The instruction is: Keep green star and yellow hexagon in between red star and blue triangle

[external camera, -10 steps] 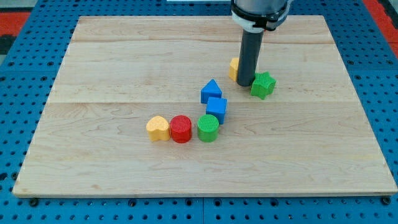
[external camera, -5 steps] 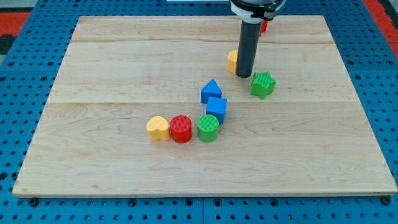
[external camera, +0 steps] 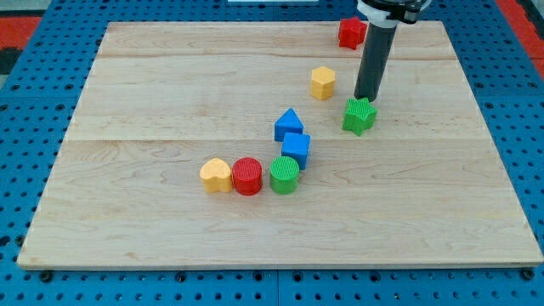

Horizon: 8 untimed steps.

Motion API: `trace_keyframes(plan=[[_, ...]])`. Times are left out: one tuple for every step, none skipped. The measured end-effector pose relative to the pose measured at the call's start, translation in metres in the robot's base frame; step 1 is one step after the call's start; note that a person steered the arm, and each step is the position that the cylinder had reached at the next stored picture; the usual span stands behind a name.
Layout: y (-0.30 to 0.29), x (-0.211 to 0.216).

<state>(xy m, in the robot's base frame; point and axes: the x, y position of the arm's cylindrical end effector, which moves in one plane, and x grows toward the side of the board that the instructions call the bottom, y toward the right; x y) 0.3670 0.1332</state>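
Observation:
The green star (external camera: 359, 116) lies right of centre on the wooden board. The yellow hexagon (external camera: 322, 82) lies up and left of it. The red star (external camera: 351, 32) sits near the view's top edge. The blue triangle (external camera: 288, 124) lies left of the green star, just above a blue cube (external camera: 296, 149). My tip (external camera: 366, 99) stands just above the green star's top edge, to the right of the yellow hexagon and below the red star.
A row of blocks lies at the board's middle: a yellow heart-like block (external camera: 216, 175), a red cylinder (external camera: 247, 176) and a green cylinder (external camera: 284, 174). The board (external camera: 127, 102) rests on a blue pegboard.
My tip has moved right and up, from beside the yellow hexagon to above the green star. The yellow hexagon and red star are now uncovered. Only the yellow hexagon has visibly moved.

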Motion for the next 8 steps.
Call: trace_keyframes(plan=[[0.019,-0.012],[0.082,-0.017],[0.121,0.002],[0.109,0.049],[0.047,0.052],[-0.003,0.052],[-0.03,0.044],[-0.06,0.017]])
